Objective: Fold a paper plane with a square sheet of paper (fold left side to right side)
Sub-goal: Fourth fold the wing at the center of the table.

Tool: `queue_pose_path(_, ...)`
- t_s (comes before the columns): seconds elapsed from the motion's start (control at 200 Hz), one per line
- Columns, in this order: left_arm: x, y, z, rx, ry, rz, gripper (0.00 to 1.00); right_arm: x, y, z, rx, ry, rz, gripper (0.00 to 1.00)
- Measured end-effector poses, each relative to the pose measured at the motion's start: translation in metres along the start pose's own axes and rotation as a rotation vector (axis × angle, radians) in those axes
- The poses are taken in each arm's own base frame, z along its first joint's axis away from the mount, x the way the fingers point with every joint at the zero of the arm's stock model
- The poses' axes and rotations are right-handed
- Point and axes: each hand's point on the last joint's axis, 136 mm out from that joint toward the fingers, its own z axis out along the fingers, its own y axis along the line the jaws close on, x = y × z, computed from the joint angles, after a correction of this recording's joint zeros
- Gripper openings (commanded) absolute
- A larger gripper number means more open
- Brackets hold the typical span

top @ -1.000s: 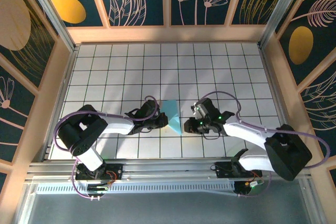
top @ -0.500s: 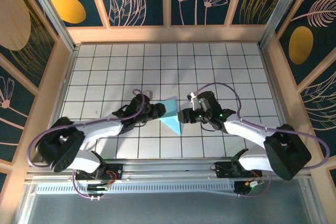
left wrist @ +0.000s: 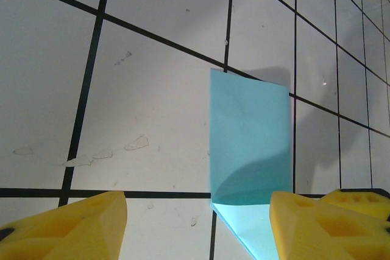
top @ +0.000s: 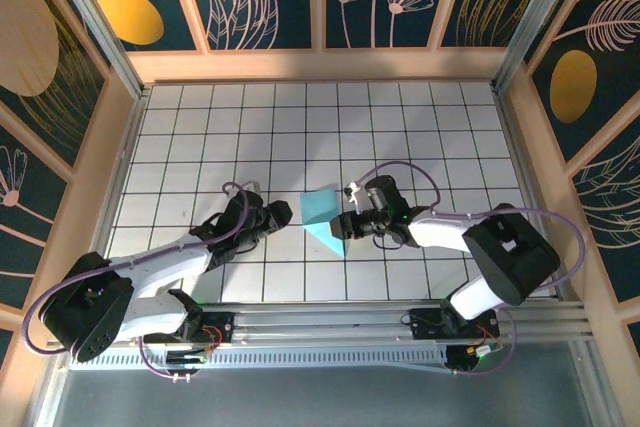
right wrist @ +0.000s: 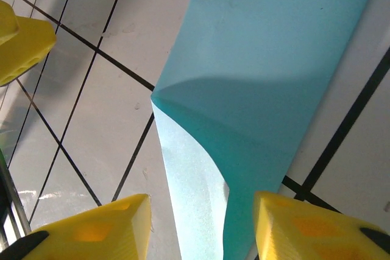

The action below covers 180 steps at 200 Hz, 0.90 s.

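Obstacle, centre of white gridded surface [top: 200, 127]: folded light-blue paper sheet [top: 320, 213], one flap partly lifted off the tiles.
Closely flanked: left tool [top: 284, 215] just beside its left edge, jaws apart; right tool [top: 342, 227] at its right edge, jaws spread either side of the lifted flap.
Free room: far tile rows, both outer sides.
Limits: wooden frame walls [top: 320, 65] at the back, left and right, metal rail along the front.

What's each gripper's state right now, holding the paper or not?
Left gripper: open, holding nothing.
Right gripper: open, jaws either side of the folded light-blue paper, not clamped on it.
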Motion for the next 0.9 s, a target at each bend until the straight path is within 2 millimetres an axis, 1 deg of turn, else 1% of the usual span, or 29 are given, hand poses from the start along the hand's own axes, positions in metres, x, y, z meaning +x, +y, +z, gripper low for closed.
queue_pose_path(0.055,0.000,0.000,0.000,0.000,0.001,-0.003,0.64,0.001,0.000,0.002,-0.005,0.003,0.000,0.40)
queue_pose_path(0.11,0.001,0.001,0.001,-0.002,0.002,-0.009,0.65,0.001,0.000,0.002,-0.009,0.004,0.003,0.32)
queue_pose_path(0.21,0.004,0.005,0.005,-0.017,0.014,-0.014,0.66,0.000,0.003,0.002,-0.022,0.002,-0.003,0.16)
queue_pose_path(0.31,0.009,0.009,0.010,-0.030,0.037,-0.023,0.70,-0.002,0.003,0.002,-0.023,-0.003,-0.005,0.00)
queue_pose_path(0.405,0.013,0.008,0.016,-0.019,0.057,-0.043,0.72,-0.003,0.004,0.001,-0.024,-0.007,-0.010,0.00)
queue_pose_path(0.521,0.011,-0.002,0.022,0.044,0.070,-0.092,0.72,-0.010,0.010,-0.004,-0.035,-0.033,-0.023,0.00)
queue_pose_path(0.616,0.008,-0.010,0.025,0.108,0.077,-0.133,0.70,-0.017,0.017,-0.012,-0.046,-0.065,-0.040,0.00)
queue_pose_path(0.726,0.009,-0.019,0.030,0.160,0.099,-0.158,0.67,-0.022,0.023,-0.019,-0.057,-0.095,-0.057,0.00)
queue_pose_path(0.901,0.020,-0.024,0.042,0.205,0.162,-0.185,0.61,-0.020,0.024,-0.025,-0.062,-0.114,-0.062,0.00)
